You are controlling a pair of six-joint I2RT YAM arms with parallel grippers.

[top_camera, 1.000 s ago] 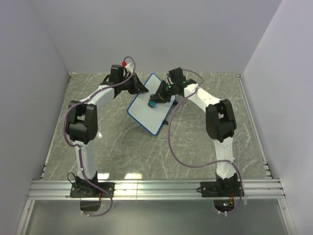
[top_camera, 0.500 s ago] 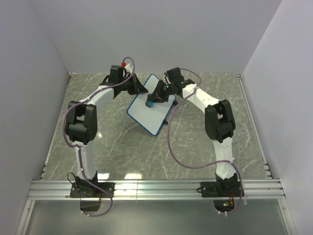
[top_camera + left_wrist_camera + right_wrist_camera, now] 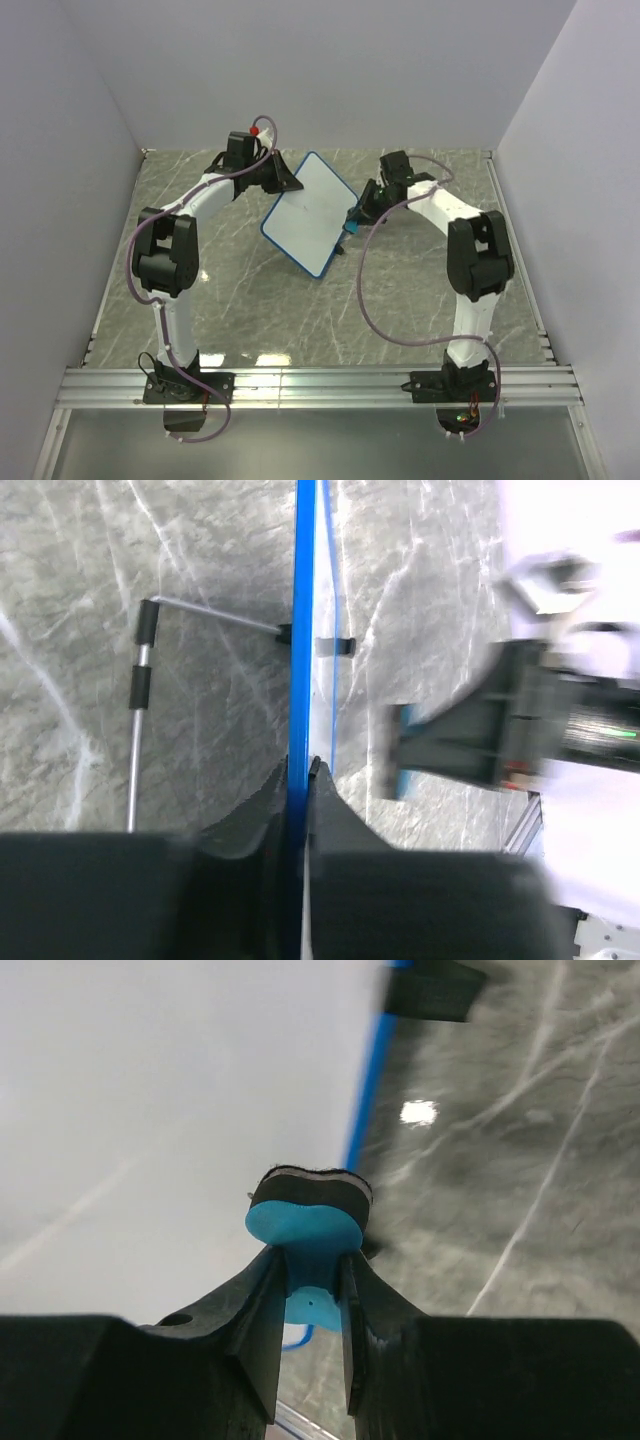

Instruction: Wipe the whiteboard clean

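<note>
— Any lettering or numbers to read?
— None. The whiteboard [image 3: 150, 1080] face ahead of the right gripper [image 3: 310, 1260] is plain white, and the blue eraser [image 3: 305, 1222] pinched between its fingers shows no legible mark.
— And at the left gripper [image 3: 299, 770]?
— Just the board's blue rim clamped in it, nothing legible.

right tool [image 3: 352, 224] now off whiteboard [image 3: 305, 213]

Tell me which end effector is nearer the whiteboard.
Left. The left end effector is shut on the whiteboard rim, on its left side. The right end effector, holding the eraser, is just at its right edge.
</note>
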